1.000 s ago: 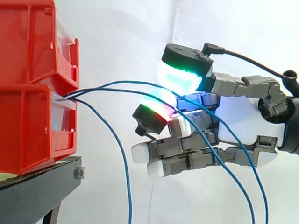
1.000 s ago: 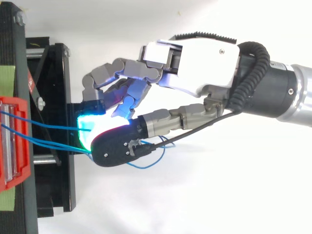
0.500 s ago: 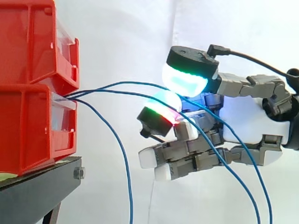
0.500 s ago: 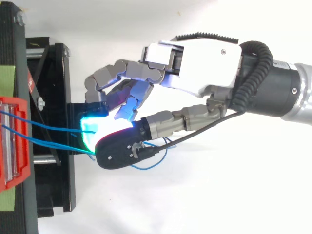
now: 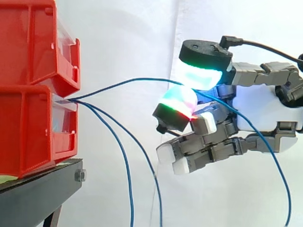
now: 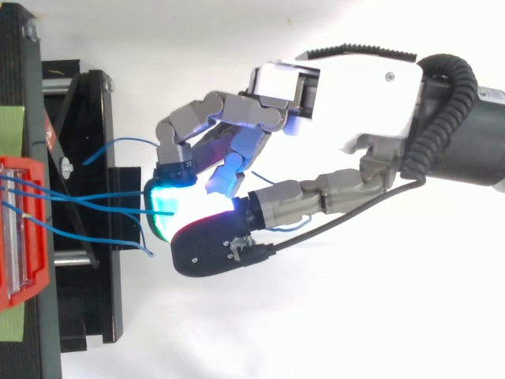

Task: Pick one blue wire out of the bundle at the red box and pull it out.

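Two red bins [image 5: 33, 127] are stacked at the left on a black stand [image 5: 38, 194]. Several thin blue wires come out of the lower bin's clear front [image 6: 24, 229]. One blue wire [image 5: 128, 83] arcs rightward from the bin and runs between two glowing pads [image 5: 199, 75] of my hand [image 5: 265, 109], which pinch it. Past the pinch, that wire droops down to the right [image 5: 277, 161]. The other fingers are curled below, away from the bin. From above, my hand [image 6: 355, 95] sits right of the stand with the pinch just past the stand's edge.
Two other blue wires [image 5: 124, 156] hang loosely from the bin down past the stand. In the top view, loose wire ends [image 6: 150, 253] lie over the black stand [image 6: 87, 158]. A white curtain is behind everything.
My hand has moved right, away from the bins, with the pinched wire. A second wire that lay across the hand now hangs down beside the stand, and loose ends show from above.
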You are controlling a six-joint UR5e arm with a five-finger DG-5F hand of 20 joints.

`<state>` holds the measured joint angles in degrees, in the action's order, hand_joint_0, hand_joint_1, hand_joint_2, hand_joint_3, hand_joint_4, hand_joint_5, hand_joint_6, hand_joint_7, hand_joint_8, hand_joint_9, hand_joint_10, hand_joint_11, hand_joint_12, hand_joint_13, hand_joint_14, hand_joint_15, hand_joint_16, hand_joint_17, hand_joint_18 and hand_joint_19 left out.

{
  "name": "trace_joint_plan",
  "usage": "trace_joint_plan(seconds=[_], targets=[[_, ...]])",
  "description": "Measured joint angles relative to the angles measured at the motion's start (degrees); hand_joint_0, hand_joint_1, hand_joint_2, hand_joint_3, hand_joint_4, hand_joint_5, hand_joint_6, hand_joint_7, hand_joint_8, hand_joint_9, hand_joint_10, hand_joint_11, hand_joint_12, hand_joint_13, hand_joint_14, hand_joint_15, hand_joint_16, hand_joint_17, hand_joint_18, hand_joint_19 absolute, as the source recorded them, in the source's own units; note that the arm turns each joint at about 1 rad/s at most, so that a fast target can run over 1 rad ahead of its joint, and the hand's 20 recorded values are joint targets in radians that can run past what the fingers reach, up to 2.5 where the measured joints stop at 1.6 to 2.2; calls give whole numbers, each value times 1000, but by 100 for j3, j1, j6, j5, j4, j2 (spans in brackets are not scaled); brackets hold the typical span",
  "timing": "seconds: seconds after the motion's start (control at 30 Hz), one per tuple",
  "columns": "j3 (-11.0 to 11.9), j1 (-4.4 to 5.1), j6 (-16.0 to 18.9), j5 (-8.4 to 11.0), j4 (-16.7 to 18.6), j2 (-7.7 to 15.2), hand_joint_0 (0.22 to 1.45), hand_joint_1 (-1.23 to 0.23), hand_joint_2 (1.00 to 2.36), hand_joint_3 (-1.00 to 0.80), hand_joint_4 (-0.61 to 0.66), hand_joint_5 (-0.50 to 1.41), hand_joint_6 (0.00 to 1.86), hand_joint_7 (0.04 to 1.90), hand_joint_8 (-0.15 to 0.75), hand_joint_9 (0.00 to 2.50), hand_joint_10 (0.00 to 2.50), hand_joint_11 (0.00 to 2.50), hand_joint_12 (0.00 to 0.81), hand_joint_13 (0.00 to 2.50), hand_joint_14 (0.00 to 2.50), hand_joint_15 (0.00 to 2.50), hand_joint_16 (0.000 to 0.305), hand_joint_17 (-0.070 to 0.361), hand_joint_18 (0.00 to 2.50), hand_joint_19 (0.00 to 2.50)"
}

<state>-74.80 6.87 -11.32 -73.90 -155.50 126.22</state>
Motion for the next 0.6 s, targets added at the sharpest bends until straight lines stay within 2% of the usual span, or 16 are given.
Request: trace_joint_plan(seconds=[0.23,0.43,0.6], targets=[[0,-5,15,18,-172,-108,602,-772,1019,-95,2,-63,792,1171,221,1133,21,670,366,652,14,372,53,119,426,387],[0,-13,-7,34,-818,-383,601,-786,1018,-86,35,-63,794,1186,223,1135,21,672,368,653,15,386,54,121,426,374],[1,-17,62,39,-1095,-427,600,-786,1018,-85,44,-65,800,1180,232,1131,21,681,372,655,15,387,54,121,423,374]])
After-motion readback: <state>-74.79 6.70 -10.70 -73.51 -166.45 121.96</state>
